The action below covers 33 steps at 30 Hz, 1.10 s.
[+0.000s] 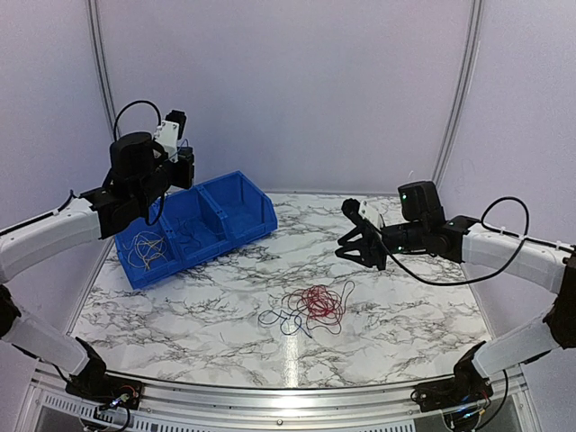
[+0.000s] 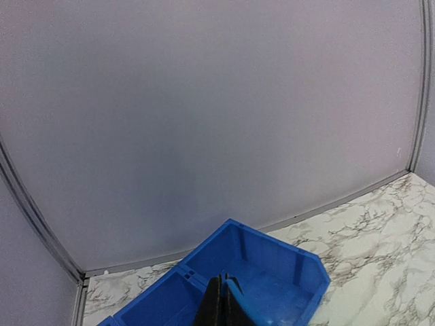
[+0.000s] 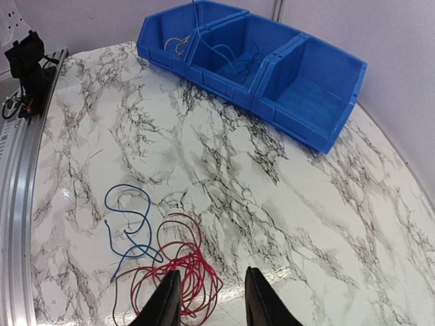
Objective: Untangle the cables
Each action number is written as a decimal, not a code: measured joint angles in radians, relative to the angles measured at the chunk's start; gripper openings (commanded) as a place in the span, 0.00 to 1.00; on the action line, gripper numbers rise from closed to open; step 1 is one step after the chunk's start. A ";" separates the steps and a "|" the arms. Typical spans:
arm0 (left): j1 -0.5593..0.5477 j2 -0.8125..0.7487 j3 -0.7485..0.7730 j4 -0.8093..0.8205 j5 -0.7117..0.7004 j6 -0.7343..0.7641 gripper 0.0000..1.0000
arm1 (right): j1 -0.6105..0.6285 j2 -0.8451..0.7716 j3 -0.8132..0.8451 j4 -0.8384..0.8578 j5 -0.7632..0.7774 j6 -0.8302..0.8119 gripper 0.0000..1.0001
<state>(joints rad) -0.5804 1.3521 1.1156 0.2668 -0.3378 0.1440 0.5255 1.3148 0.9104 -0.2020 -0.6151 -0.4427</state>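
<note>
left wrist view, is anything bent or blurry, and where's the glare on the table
Left wrist: the wall frame bows from lens distortion, and the fingers are dark and soft. Top external: bright glare streak on the table between the cables and the near edge.

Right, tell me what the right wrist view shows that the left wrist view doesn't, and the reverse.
Only right wrist: the red and blue cables looped on the table, loose wires in two compartments of the blue bin, and the open right gripper. Only left wrist: the left gripper, fingers together, and much bare wall. Both: the blue bin and the table.
</note>
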 measured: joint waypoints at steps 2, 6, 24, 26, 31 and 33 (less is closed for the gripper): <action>0.039 0.020 0.004 -0.012 0.008 0.009 0.00 | -0.001 0.000 0.000 0.004 0.009 -0.011 0.33; 0.102 0.111 0.051 -0.040 0.028 0.030 0.00 | -0.001 0.001 0.000 0.005 0.022 -0.033 0.33; 0.232 0.535 0.360 -0.161 0.037 0.127 0.00 | -0.002 0.035 0.000 -0.002 0.024 -0.074 0.32; 0.240 0.539 0.360 -0.172 0.030 0.133 0.00 | -0.002 0.036 0.000 -0.002 0.023 -0.079 0.32; 0.291 0.539 0.388 -0.190 0.012 0.163 0.00 | -0.002 0.046 0.002 -0.010 0.022 -0.087 0.32; 0.307 0.539 0.405 -0.191 0.012 0.164 0.00 | -0.002 0.055 0.002 -0.018 0.022 -0.089 0.32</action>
<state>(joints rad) -0.2729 1.8912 1.5204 0.0757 -0.3256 0.3084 0.5232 1.3701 0.9119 -0.2203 -0.5934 -0.5312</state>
